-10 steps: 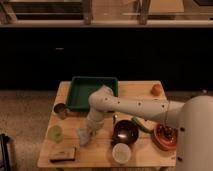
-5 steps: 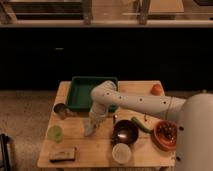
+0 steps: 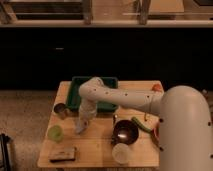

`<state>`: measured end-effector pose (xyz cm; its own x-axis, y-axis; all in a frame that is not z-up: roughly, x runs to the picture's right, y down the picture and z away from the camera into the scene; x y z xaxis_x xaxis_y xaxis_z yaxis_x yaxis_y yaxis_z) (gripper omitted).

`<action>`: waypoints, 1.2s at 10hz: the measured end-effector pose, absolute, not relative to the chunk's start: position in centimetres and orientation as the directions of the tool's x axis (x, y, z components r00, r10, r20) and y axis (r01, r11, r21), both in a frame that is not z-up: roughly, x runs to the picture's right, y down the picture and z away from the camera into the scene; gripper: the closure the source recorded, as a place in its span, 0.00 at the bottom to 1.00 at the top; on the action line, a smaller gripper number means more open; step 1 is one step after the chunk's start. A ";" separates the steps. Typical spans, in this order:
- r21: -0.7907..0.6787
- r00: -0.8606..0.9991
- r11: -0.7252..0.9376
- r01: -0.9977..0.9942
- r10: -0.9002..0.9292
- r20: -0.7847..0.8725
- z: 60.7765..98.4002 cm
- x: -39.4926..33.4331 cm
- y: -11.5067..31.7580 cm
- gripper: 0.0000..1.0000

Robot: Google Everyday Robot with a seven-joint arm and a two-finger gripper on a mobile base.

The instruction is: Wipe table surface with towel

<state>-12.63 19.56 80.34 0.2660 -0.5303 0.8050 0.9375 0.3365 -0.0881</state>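
The end effector [image 3: 80, 128] is held low over the wooden surface [image 3: 97, 149] near its left-middle part, the arm [image 3: 107, 95] being bent down over it from the right, a pose that is judged to suit pressing something flat for a wiping stroke. Whether the end effector is spread or pressed together cannot be told, but what it holds is a thin pale cloth. The towel is this pale cloth; a flat dark pad [image 3: 63, 154] lying below and to the left of the end effector, near the front edge, is a separate thing. A green cup [image 3: 55, 132] stands just left of the end effector, a metal can [image 3: 60, 110] up and to the left, a green tray [image 3: 76, 90] behind it, and a dark bowl [image 3: 125, 131] and a pale cup [image 3: 120, 153] to its right.
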 end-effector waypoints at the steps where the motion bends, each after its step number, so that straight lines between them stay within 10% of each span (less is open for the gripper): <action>1: -0.062 0.220 0.303 0.951 -0.521 0.825 80.1 -13.7 20.6 0.99; 12: -0.164 0.330 0.358 0.919 -0.472 0.818 79.3 -3.6 23.6 0.99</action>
<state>-3.64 23.63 79.28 0.3297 -0.4716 0.8179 0.9192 0.3578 -0.1643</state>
